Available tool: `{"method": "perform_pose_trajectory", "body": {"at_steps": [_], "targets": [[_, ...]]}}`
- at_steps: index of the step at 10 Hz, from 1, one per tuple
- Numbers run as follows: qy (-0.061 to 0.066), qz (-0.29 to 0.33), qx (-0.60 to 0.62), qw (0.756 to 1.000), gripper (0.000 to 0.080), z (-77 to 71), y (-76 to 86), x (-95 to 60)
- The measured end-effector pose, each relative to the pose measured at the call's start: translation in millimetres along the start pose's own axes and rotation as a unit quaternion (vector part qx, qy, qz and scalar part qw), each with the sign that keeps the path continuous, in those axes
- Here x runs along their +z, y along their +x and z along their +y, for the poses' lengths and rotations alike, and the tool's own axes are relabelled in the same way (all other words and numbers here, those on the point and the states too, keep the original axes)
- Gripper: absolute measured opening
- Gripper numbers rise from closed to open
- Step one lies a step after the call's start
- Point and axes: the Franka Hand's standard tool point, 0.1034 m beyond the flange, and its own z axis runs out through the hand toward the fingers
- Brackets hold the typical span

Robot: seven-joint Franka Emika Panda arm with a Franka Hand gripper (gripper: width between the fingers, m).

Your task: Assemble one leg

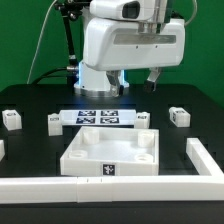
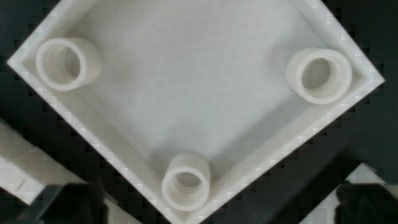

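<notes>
— How do the legs look?
— Small chunky white pegs with dark square tags, all loose on the desk (image 1: 30, 100): far-left leg (image 1: 12, 120), second leg (image 1: 54, 121), then, past the marker board (image 1: 100, 117), third leg (image 1: 146, 118) and far-right leg (image 1: 179, 116).
— Room around them?
— Each stands apart, clear of the tabletop panel (image 1: 110, 152) and the white rail (image 1: 100, 188). The claw (image 1: 154, 74) hangs above, fingers spread wide, gripping nothing.
</notes>
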Motion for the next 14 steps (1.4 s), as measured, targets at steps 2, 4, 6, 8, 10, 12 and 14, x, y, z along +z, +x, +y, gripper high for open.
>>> {"method": "perform_pose_trajectory", "body": {"at_steps": [2, 4, 6, 8, 10, 12, 14], "targets": [[0.0, 0.0, 0.001, 1.0, 0.065, -0.2, 0.0, 0.0], [0.001, 0.0, 0.0, 1.0, 0.065, -0.5, 0.1, 0.2], [0.001, 0.0, 0.0, 1.0, 0.065, -0.6, 0.1, 0.4], [-0.002, 0.015, -0.051, 0.999, 0.065, -2.4, -4.2, 7.8], [0.003, 0.013, -0.146, 0.989, 0.065, -4.2, -18.3, 21.9], [0.007, 0.011, -0.222, 0.975, 0.065, -4.8, -21.6, 29.6], [0.007, 0.011, -0.217, 0.976, 0.065, -5.0, -21.4, 29.9]]}}
